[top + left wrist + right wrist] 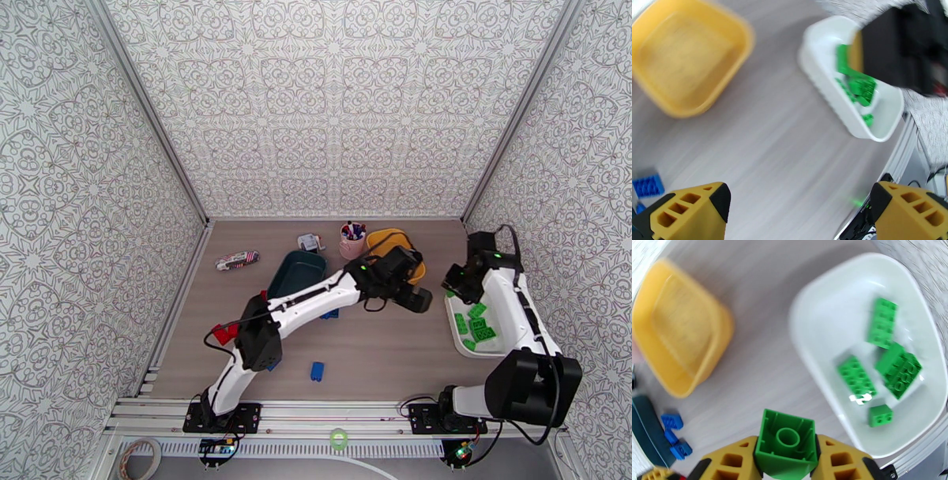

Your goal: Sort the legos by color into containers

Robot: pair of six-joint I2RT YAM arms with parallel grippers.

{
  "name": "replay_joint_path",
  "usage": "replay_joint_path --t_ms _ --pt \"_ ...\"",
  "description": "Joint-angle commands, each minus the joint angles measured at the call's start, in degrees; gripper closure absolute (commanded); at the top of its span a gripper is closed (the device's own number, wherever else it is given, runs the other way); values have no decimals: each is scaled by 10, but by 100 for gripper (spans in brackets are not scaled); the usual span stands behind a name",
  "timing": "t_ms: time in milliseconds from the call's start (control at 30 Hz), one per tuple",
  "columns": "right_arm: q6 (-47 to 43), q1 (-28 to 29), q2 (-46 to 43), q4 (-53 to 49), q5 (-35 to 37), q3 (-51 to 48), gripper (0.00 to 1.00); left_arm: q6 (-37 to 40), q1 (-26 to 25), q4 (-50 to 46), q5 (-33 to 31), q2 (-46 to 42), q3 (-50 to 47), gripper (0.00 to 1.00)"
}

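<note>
**Right gripper pinches a green brick above the table, just beside the white tray.**

The brick's hollow underside faces the wrist camera, studs turned away. It looks square, with no clear long axis. Several green bricks lie at mixed angles in the white tray, and the yellow tray is empty. Blue bricks sit beside the teal tray. The left gripper hangs with its fingers spread, holding nothing.

From my overhead camera I see a wood-grain table boxed in by patterned walls. A pink cup of pens stands at the back. A small grey-and-white object sits just left of it, and a striped wrapped packet lies farther left. A tape roll rests below the front rail.
</note>
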Motion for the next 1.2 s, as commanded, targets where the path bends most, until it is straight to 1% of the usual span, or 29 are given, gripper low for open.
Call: replay_joint_path --t_ms 0,200,333,367,433,533,600,667,767,867,967,1033,1167 --pt "-6 -48 5 -10 -6 -16 75 39 -8 -39 12 22 30 1" --pt "-13 -95 26 -7 -1 -13 75 36 -5 -33 18 22 29 1" --pt "-20 -111 50 -6 3 -7 72 20 8 -12 10 6 -6 1" --pt "-22 -113 56 -6 4 -6 70 16 11 -6 8 -10 -18 1" --pt "-24 -117 66 -5 9 -5 64 7 19 9 1 -31 -43 1" --pt "-24 -118 69 -1 10 -3 47 -6 31 31 -15 -65 -107 1" --pt "-24 -118 68 0 9 -1 40 -17 41 44 -32 -90 -137 1" --pt "-26 -118 65 2 0 1 36 -30 53 56 -48 -115 -169 1" --pt "-25 -114 55 10 -18 2 34 -44 71 69 -74 -149 -210 1" --pt "-26 -87 45 16 -30 7 33 -57 89 64 -105 -178 -240 1" --pt "-23 -33 38 25 -37 8 33 -79 110 64 -129 -210 -280 1" --pt "-18 10 36 30 -39 10 33 -94 125 67 -141 -234 -311 0" --pt "-17 123 44 42 -35 19 32 -138 164 74 -154 -289 -387 1"
